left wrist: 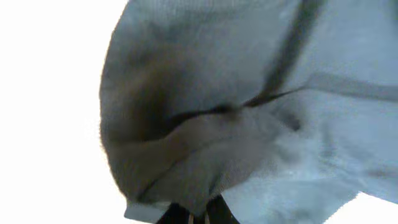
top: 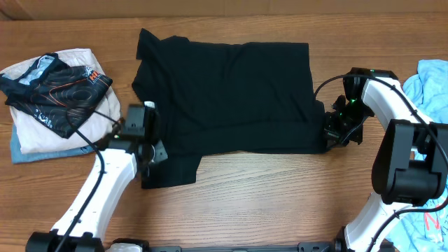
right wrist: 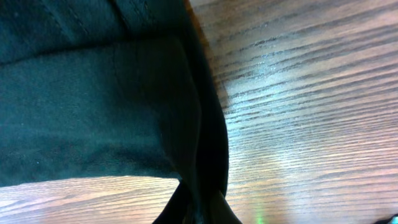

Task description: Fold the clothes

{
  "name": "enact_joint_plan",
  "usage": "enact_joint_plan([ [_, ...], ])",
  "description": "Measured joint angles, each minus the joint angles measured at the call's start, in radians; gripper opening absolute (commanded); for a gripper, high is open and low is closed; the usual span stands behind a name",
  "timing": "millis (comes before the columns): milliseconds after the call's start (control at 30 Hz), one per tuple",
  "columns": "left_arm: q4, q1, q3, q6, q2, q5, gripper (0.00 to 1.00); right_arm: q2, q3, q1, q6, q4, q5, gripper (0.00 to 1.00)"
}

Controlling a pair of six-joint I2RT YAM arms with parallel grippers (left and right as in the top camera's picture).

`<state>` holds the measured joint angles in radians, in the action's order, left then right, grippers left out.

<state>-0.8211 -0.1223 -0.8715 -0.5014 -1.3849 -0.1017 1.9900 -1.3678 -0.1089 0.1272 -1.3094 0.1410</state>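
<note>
A black T-shirt lies spread on the wooden table, its near sleeve sticking out at the lower left. My left gripper is shut on the shirt's left edge by that sleeve; the left wrist view shows bunched cloth pinched between the fingers. My right gripper is shut on the shirt's lower right corner; the right wrist view shows the black cloth drawn into the fingers just above the table.
A pile of folded clothes with patterned dark shorts on top lies at the left. Light blue clothes lie at the right edge. Bare wood lies in front of the shirt.
</note>
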Motion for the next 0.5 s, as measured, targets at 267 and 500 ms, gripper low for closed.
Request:
enact_joint_plan([
  [267, -0.066, 0.0, -0.17, 0.037, 0.074, -0.015, 0.04, 0.0, 0.0, 0.0, 0.0, 0.007, 0.0, 0.04],
  [500, -0.071, 0.0, -0.176, 0.039, 0.093, -0.034, 0.04, 0.0, -0.003, 0.0, 0.001, 0.008, 0.0, 0.04],
])
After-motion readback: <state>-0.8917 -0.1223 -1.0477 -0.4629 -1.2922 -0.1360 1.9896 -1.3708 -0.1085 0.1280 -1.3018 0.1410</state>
